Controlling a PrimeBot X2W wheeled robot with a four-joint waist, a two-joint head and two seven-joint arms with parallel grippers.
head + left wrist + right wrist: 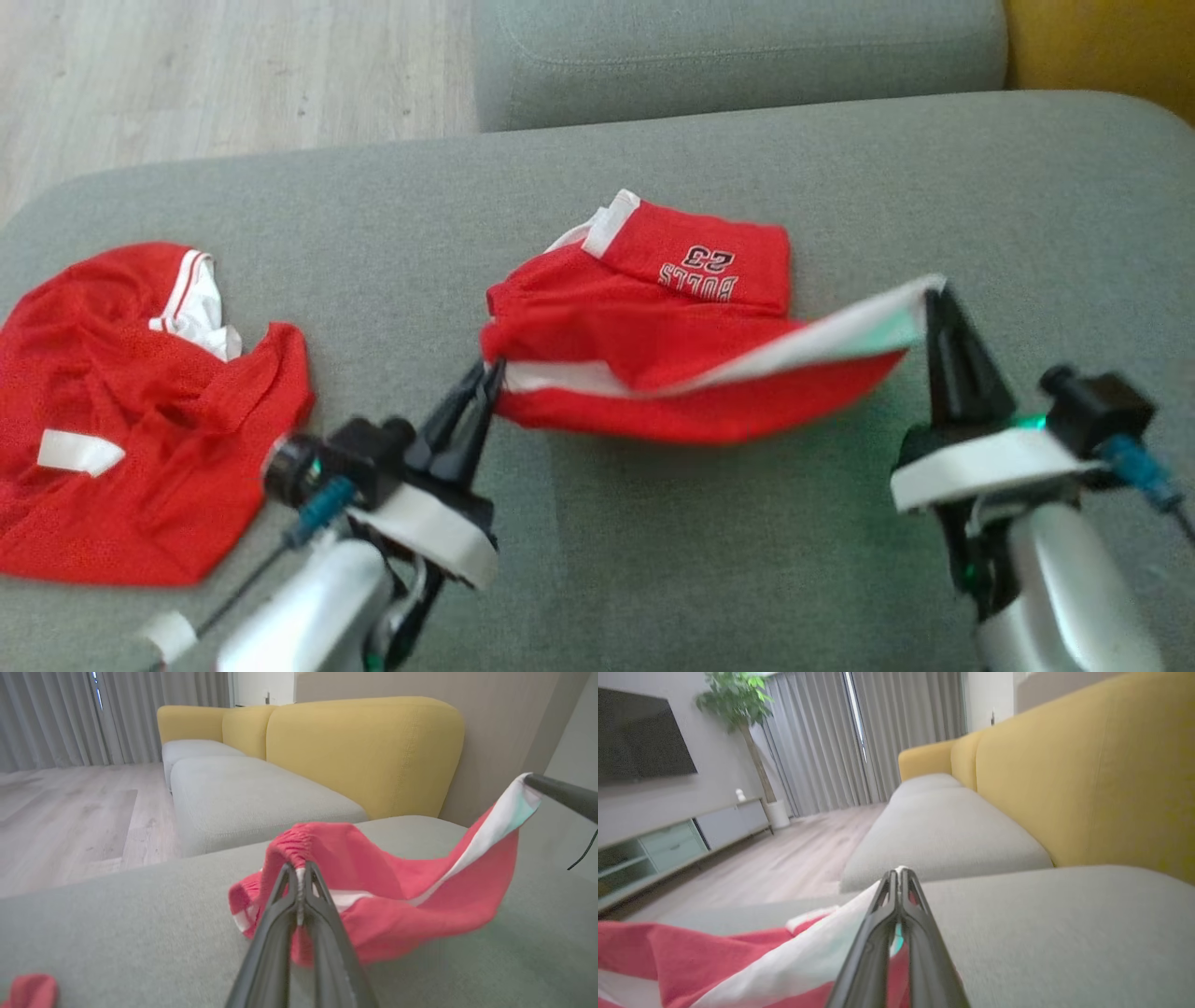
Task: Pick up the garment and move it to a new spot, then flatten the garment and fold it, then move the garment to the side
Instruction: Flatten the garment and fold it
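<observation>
While both arms grip it, the pair of red mesh basketball shorts with white side stripes (653,350) hangs at the centre of the head frame, partly lifted off the grey fabric sofa seat (709,560). My left end effector (488,375), at lower centre-left, is pressed together on the gathered elastic edge. My right end effector (934,297), at centre-right, pinches a white-striped corner and sits higher, so the cloth stretches between the two. I judge this two-point hold is meant to pull the shorts taut, ready for carrying or laying flat. One leg, printed with a team name and number, lies folded over at upper centre. A second crumpled red mesh garment with white trim (140,420) lies well apart at the left edge, out of my way.
</observation>
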